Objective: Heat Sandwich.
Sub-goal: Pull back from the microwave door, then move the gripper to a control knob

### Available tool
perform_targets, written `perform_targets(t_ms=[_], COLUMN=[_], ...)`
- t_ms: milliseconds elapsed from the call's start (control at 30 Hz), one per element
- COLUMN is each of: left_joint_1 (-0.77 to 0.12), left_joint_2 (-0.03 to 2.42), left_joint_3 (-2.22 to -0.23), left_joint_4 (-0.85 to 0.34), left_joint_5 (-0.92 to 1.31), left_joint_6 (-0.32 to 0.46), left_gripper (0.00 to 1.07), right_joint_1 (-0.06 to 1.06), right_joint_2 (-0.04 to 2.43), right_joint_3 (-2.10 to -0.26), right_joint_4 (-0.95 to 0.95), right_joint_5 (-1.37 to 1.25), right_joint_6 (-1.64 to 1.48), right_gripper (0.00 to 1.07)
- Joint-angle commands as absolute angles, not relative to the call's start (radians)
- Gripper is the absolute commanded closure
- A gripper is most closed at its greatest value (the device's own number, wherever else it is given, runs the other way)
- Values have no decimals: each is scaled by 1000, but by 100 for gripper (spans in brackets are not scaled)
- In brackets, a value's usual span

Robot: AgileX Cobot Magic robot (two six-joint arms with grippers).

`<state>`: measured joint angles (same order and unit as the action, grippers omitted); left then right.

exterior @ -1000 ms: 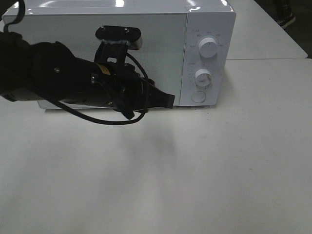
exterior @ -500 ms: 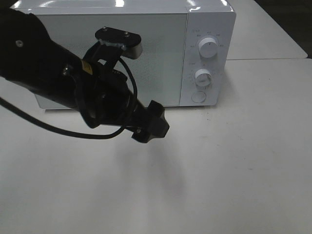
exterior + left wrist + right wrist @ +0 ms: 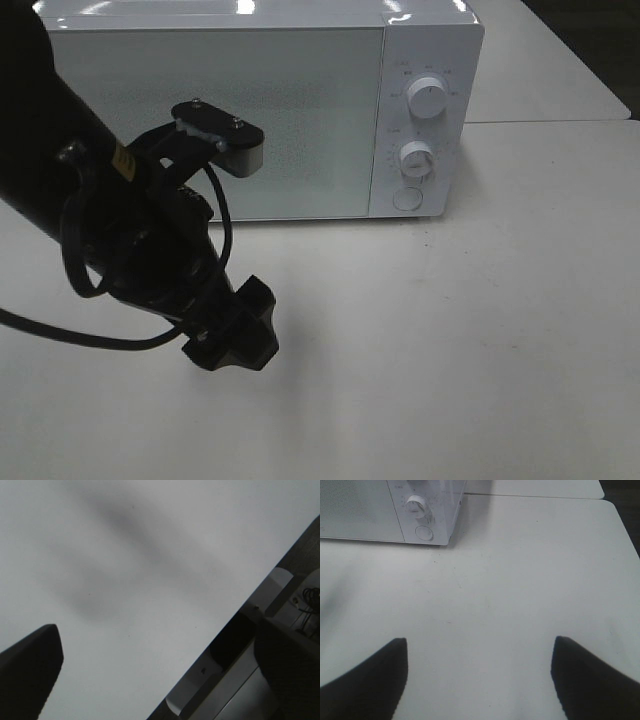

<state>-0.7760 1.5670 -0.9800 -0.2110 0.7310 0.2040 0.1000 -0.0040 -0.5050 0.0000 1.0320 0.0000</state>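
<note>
The sandwich is out of view in every frame. The white microwave (image 3: 260, 110) stands at the back of the table with its door shut; it also shows in the right wrist view as the microwave (image 3: 370, 510). My left gripper (image 3: 235, 335) hangs over the table in front of the door, well clear of it. In the left wrist view the left gripper (image 3: 160, 645) is open over bare tabletop, with nothing between its fingers. My right gripper (image 3: 480, 642) is open too, empty, low over the table to the front right of the microwave. The high view does not show the right arm.
Two dials (image 3: 428, 98) and a round button (image 3: 406, 198) sit on the microwave's right panel. A second white table (image 3: 545, 70) adjoins at the back right. The table edge (image 3: 235, 615) runs near the left gripper, with chair-like shapes beyond it.
My left arm has swung back from the microwave door toward the front left and lower. Its jaws have spread wider. The microwave has not moved.
</note>
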Motion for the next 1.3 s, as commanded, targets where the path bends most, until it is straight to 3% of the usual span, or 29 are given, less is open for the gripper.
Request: perform_targets(t_ms=[33, 267, 400, 633, 733, 867, 1300], left_joint_1=[-773, -657, -502, -332, -197, -109, 30], left_joint_2=[1558, 1553, 1521, 1446, 1362, 1280, 1017], left_joint_3=[-979, -979, -979, -933, -874, -841, -788], left_joint_4=[-160, -188, -186, -184, -186, -200, -146], left_joint_5=[784, 851, 926, 950, 944, 929, 977], left_joint_6=[155, 151, 175, 202, 202, 190, 118], left_gripper=[3, 3, 3, 3, 3, 3, 3], right_joint_1=[94, 94, 94, 94, 94, 94, 94], right_joint_2=[-31, -31, -31, -31, -31, -31, -31], right_joint_3=[-504, -504, -504, -504, -504, -504, -504], right_joint_4=[0, 0, 0, 0, 0, 0, 0], right_joint_5=[1031, 1031, 1031, 1031, 1031, 1031, 1031], right_joint_6=[0, 0, 0, 0, 0, 0, 0], right_gripper=[31, 31, 31, 31, 31, 31, 31])
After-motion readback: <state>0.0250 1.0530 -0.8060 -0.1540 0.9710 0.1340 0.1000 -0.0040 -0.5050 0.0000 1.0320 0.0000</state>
